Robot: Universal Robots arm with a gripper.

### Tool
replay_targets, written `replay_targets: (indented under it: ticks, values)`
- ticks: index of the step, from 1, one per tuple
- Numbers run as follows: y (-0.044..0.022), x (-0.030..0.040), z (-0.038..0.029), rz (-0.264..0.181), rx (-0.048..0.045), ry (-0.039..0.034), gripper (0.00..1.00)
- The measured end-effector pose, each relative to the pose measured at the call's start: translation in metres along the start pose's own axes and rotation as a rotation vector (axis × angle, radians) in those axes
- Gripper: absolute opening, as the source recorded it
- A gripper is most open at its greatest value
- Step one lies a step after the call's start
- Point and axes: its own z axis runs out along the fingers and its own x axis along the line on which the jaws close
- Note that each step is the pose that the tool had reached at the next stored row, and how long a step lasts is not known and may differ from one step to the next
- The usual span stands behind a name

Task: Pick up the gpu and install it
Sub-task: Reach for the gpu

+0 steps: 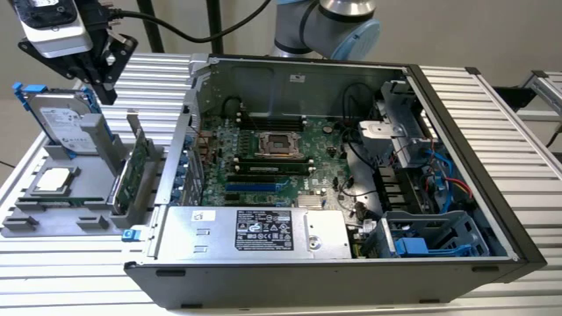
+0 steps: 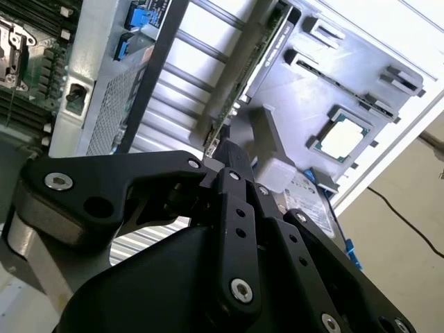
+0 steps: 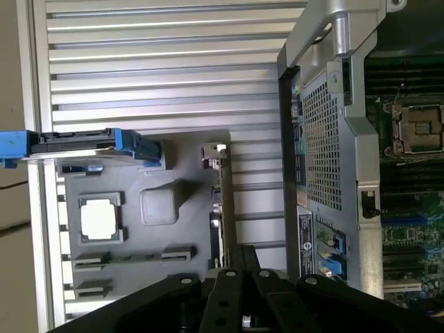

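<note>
Gripper (image 1: 105, 89) is pinched closed and empty, hanging over the tray (image 1: 52, 224) at its drive (image 1: 66, 122) end. The gpu (image 1: 133, 172) stands on edge in the tray, on the side nearest the case (image 1: 290, 289). A chip (image 1: 54, 179) lies flat nearby.

Ribbed bare alu on the table (image 1: 491, 112), satin sheen. The tool (image 2: 227, 154): matt black links w/ shiny steel screw heads. The gpu (image 1: 131, 176): dull green circuit board, silver metal bracket. Its holder tray (image 1: 52, 222): grey plastic, matt. The hard drive (image 1: 66, 122): silver metal, slight gloss, blue plastic clips. The processor chip (image 1: 54, 179): pale metal lid. The pc case (image 1: 290, 79): bare grey sheet metal inside, dark matt outer skin; paper label on the metal power supply (image 1: 197, 230).
</note>
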Motion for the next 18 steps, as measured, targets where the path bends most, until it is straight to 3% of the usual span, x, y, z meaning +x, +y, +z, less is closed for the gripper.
replay_targets:
  ticks: [10, 18]
  values:
    - [-0.0007, 0.0052, -0.0002, -0.073, -0.0021, 0.0038, 0.0]
    - [-0.0011, 0.01, -0.0004, -0.079, -0.0023, 0.0041, 0.0]
